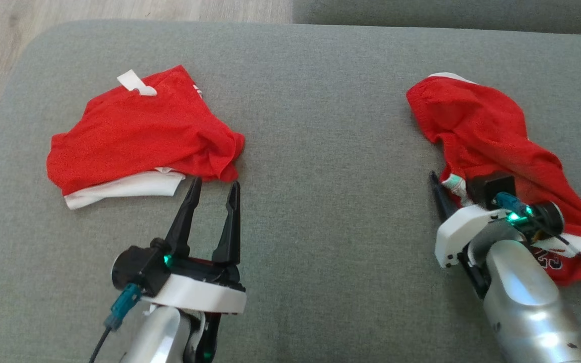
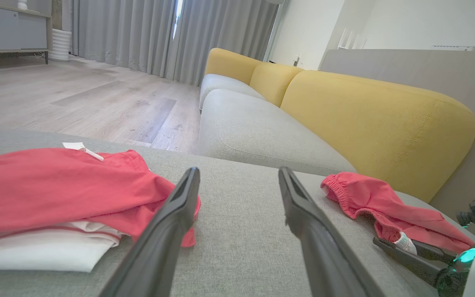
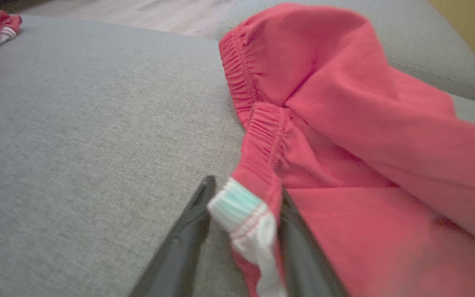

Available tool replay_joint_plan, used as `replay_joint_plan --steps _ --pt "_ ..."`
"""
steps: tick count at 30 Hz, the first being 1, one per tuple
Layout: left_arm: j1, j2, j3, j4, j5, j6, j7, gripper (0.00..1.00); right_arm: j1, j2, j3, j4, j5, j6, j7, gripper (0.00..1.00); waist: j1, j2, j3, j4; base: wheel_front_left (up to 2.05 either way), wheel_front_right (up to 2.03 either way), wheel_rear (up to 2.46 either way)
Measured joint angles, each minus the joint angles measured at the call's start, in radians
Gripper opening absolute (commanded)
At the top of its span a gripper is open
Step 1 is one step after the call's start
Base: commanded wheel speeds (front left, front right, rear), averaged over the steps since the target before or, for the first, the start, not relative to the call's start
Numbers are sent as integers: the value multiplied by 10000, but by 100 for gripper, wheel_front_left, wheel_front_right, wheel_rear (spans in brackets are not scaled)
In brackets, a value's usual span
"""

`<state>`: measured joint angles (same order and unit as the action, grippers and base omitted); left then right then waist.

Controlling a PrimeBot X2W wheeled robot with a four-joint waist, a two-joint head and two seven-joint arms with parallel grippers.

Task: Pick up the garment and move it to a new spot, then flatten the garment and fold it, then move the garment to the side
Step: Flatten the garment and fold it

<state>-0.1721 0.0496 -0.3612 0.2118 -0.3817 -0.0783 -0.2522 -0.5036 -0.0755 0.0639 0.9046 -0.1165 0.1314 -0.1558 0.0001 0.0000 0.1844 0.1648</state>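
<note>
1. Right claw is closing on the waistband of the red shorts, with a white-and-teal label between the fingers.
2. Shorts lie crumpled on the right side of the grey cushion, cloth lying under the right wrist.
3. Left claw is spread apart, low over the cushion, tips just beside the folded red cloth.
4. Folded cloth sits on the cushion's left, white layer underneath, well apart from the shorts.

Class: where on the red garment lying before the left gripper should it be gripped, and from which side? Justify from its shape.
Grip the red garment at its bunched near corner, coming low from the robot's side, where the open left gripper points. There the cloth rises in folds off the cushion.
</note>
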Motion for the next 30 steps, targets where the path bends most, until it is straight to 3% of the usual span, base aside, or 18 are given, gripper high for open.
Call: replay_joint_plan --steps 7,11,17,22,23,24,30 --pt "-79 0 15 81 0 -2 0 100 -218 56 1475 121 1212 0 -646 0 0 0 -205 -113 0 0 0" --pt "-70 0 17 123 0 -10 0 100 -215 52 3187 -418 2600 0 -731 0 -1 0 -421 -154 0 0 0" --pt "-27 0 25 153 0 -12 0 100 -182 63 5450 -1139 4080 0 -316 0 -2 0 -680 -129 0 0 0" --pt "33 0 50 153 0 -25 0 100 -157 63 6495 -1289 4796 0 -10 0 -1 0 -769 -35 0 0 0" --pt "75 0 52 155 0 -25 0 100 -145 63 6575 -1271 4870 0 -10 15 -1 0 -787 -21 0 0 0" --pt "136 2 59 155 0 -25 0 100 -143 61 6667 -1231 4884 0 -8 100 -1 0 -808 -11 0 0 0" --pt "260 2 167 174 2 -12 0 100 -92 67 6776 -1162 5200 0 38 100 -1 0 -940 -119 0 0 0"
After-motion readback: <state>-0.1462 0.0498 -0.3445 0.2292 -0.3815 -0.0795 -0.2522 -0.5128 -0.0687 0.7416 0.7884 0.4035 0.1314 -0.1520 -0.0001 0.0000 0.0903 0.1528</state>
